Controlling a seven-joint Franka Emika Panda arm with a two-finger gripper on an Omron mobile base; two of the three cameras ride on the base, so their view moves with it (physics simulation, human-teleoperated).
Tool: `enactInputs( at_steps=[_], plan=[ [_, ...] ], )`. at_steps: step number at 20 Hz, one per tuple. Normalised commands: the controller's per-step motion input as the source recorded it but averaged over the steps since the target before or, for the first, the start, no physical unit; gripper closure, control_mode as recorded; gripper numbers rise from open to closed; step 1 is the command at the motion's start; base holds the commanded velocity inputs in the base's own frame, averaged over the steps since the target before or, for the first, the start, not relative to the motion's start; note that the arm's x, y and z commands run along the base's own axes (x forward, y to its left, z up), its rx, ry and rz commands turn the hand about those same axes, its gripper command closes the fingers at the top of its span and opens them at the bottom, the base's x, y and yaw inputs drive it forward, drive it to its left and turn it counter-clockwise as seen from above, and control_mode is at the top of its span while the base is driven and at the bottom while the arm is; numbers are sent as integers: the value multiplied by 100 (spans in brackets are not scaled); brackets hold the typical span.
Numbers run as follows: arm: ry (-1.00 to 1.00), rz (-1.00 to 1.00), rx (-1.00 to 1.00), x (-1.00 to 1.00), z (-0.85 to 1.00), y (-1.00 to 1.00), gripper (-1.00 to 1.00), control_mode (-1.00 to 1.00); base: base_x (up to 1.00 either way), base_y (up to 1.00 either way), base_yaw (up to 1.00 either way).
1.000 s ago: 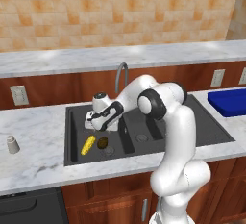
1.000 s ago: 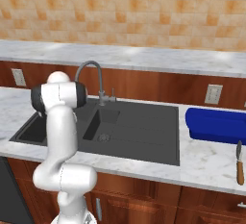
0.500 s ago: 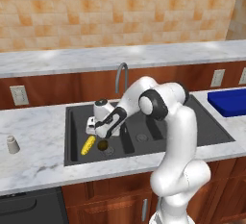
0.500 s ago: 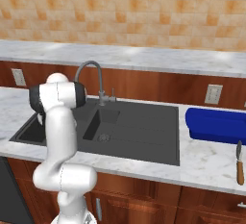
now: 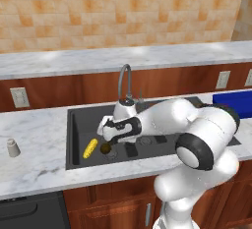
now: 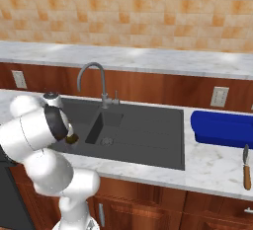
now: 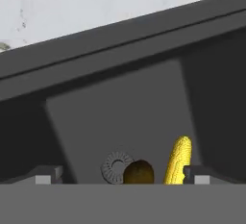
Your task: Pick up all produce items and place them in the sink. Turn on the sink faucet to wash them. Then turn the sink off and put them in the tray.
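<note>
Hand (image 5: 106, 142) hangs released over the sink (image 5: 78, 120), partly hiding the fruit (image 5: 105, 148) beside the corn cob (image 5: 90, 148).

A kitchen is showing here: marble counter (image 5: 39, 139) surrounding a dark sink (image 6: 148, 130), gooseneck faucet (image 6: 94, 78), tan tiled backsplash (image 5: 123, 12) (possibly an oven below), wooden cabinets (image 6: 163, 214).

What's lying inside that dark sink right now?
In the sink lie a yellow corn cob and a round brown fruit beside a metal drain. The robot's arm hides part of the basin floor behind them.
</note>
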Motion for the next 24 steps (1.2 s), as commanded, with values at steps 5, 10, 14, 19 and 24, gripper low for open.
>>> enactInputs(
  at_steps=[5,10,14,19,24],
  plan=[
    [-6,0,9,-64,100,-18,-100,-100,0,0,0],
    [-4,0,4,-52,100,0,-100,-100,0,0,0],
    [0,0,5,-42,100,-5,-100,-100,0,0,0],
    [4,0,15,-47,100,-42,-100,-100,0,0,0],
    [23,3,12,10,89,-62,-100,-100,0,0,0]
  ],
)
